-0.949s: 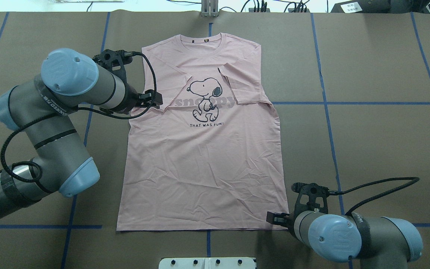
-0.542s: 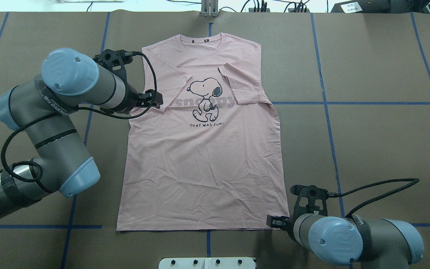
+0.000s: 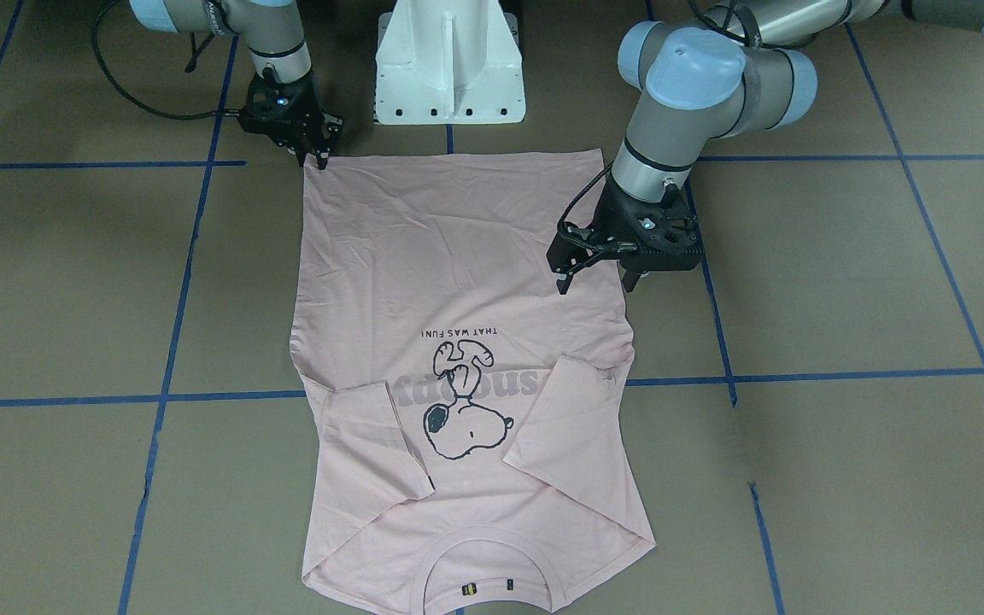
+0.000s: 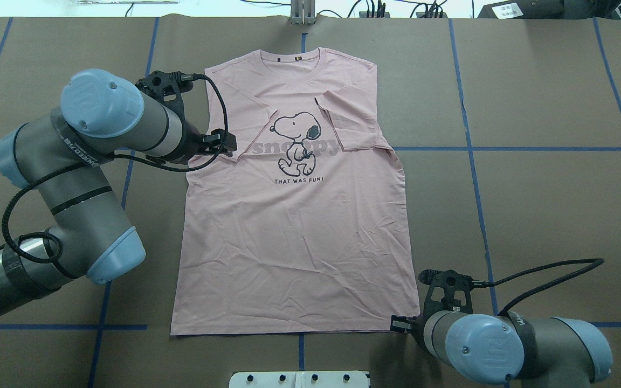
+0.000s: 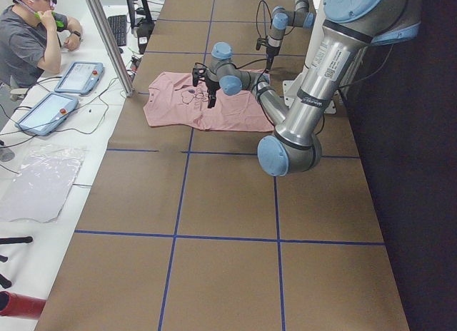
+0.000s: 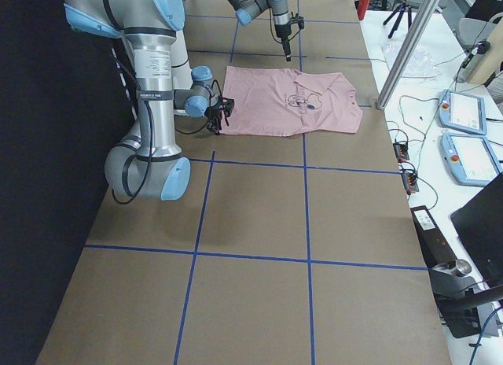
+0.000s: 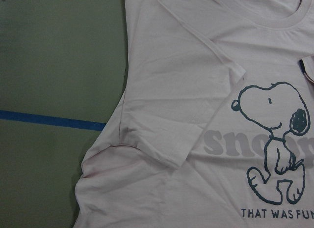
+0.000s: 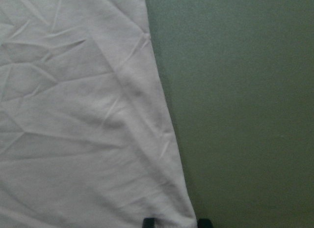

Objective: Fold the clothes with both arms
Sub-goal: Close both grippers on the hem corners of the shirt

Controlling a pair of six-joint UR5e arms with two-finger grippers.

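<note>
The pale pink Snoopy T-shirt point(image 4: 294, 242) lies flat on the brown table, print up, collar at the far side, both sleeves folded inward. It also shows in the front view point(image 3: 458, 256). My left gripper point(image 4: 227, 144) hovers over the shirt's left edge by the folded sleeve; in the front view point(image 3: 594, 286) its jaws stand apart and empty. My right gripper point(image 4: 397, 323) is low at the hem's right corner point(image 3: 313, 161). In the right wrist view point(image 8: 176, 222) its two fingertips point(image 8: 149, 222) stand apart, astride the cloth corner point(image 8: 73, 115).
The white pedestal base point(image 3: 449, 60) stands at the near table edge behind the hem. Blue tape lines point(image 4: 472, 149) cross the brown table cover. An aluminium post point(image 4: 302, 13) and cables are at the far edge. An operator point(image 5: 28, 38) with tablets sits beyond the far side.
My right gripper has moved a little toward the near edge and down onto the hem corner. The hem has shifted slightly. My left gripper has hardly moved.
</note>
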